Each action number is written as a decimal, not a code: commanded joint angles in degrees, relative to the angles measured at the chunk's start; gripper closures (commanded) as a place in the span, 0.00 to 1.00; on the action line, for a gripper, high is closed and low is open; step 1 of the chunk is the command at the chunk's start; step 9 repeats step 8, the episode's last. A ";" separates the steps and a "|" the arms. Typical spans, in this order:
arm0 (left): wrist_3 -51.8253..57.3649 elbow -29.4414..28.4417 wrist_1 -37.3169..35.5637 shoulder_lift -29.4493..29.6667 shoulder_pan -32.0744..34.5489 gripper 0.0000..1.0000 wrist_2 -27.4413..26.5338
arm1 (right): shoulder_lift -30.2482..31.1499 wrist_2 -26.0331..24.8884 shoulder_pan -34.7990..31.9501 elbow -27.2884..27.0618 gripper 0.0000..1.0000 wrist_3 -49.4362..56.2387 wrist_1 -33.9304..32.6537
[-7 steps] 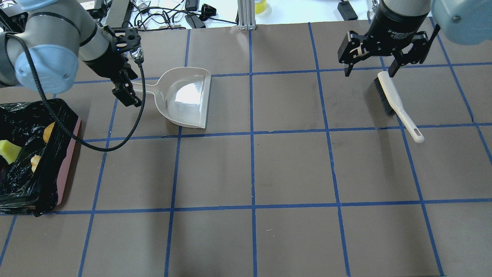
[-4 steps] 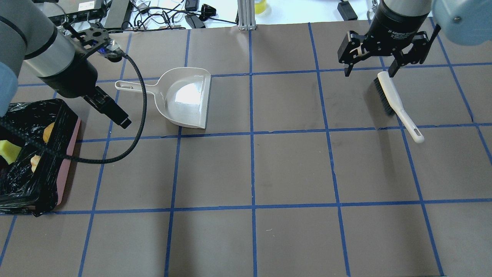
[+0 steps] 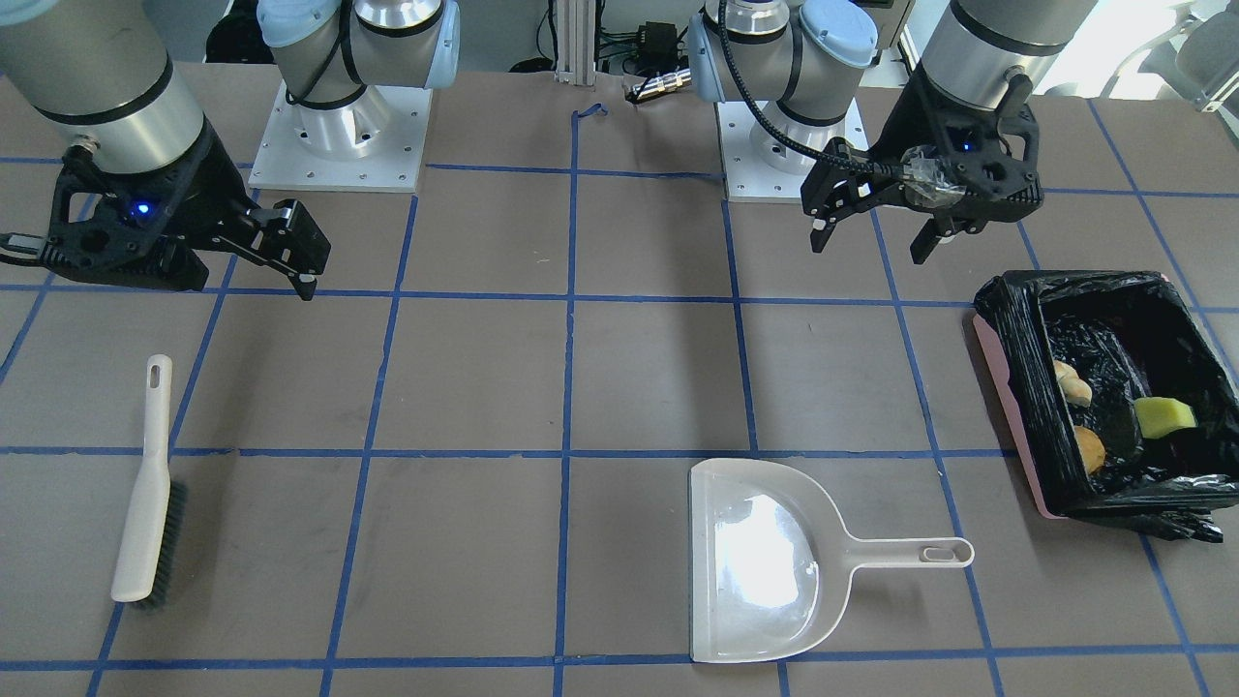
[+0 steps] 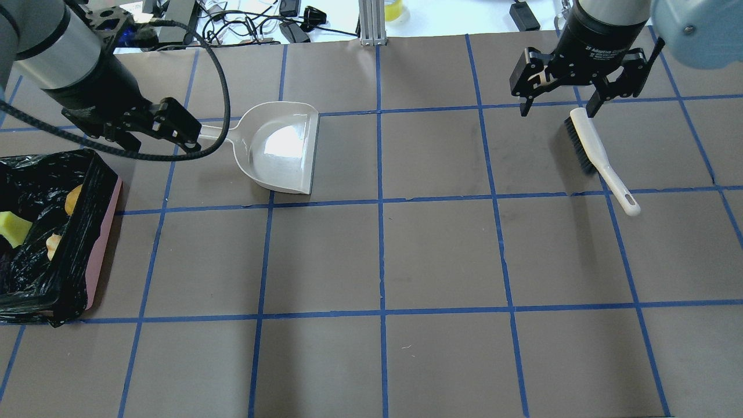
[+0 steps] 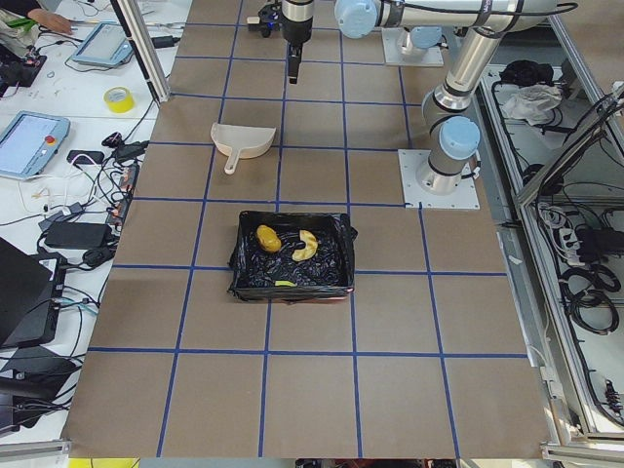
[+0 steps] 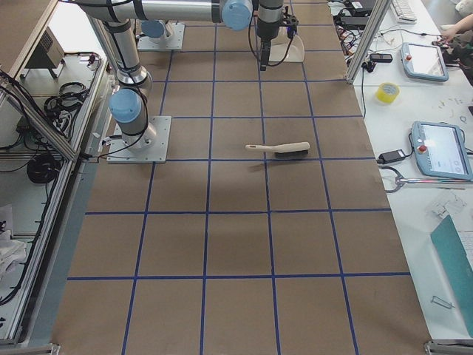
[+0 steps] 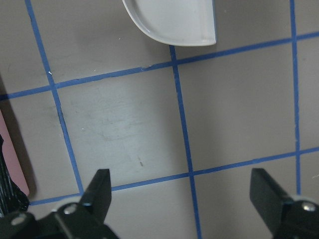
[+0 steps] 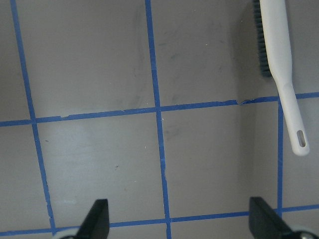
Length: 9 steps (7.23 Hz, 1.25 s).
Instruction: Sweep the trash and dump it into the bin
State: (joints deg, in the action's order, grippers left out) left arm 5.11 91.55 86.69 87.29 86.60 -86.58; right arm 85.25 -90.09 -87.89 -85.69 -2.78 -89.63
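Note:
The trash lies inside the bin (image 4: 108, 212), a pink tub with a black bag at the table's left end: an orange lump (image 3: 1089, 449), a pale peel piece (image 3: 1072, 381) and a yellow-green sponge (image 3: 1164, 415). My left gripper (image 4: 148, 132) is open and empty. It hangs above the table between the bin and the handle of the white dustpan (image 4: 282, 148), touching neither. In the left wrist view (image 7: 182, 199) it sits over bare table. My right gripper (image 4: 558, 107) is open and empty, raised just behind the white brush (image 4: 598, 152).
The dustpan (image 3: 760, 566) lies flat with its mouth toward the table's middle. The brush (image 3: 145, 489) lies flat on the right side and shows in the right wrist view (image 8: 279, 55). Cables and devices lie beyond the far table edge (image 4: 261, 26).
My left gripper has swung away from the dustpan handle, turned at the wrist and drawn back toward the left. The dustpan, brush and right arm have not moved.

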 commanded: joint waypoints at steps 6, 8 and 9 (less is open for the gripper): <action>-8.10 -1.81 -1.09 0.25 7.35 0.00 -5.17 | 0.09 0.09 0.00 0.00 0.00 -0.03 0.07; -7.49 -1.29 -1.00 -0.19 7.09 0.00 -5.17 | 0.09 0.09 0.00 0.00 0.00 -0.03 -0.02; -7.49 -1.29 -1.00 -0.19 7.09 0.00 -5.17 | 0.09 0.09 0.00 0.00 0.00 -0.03 -0.02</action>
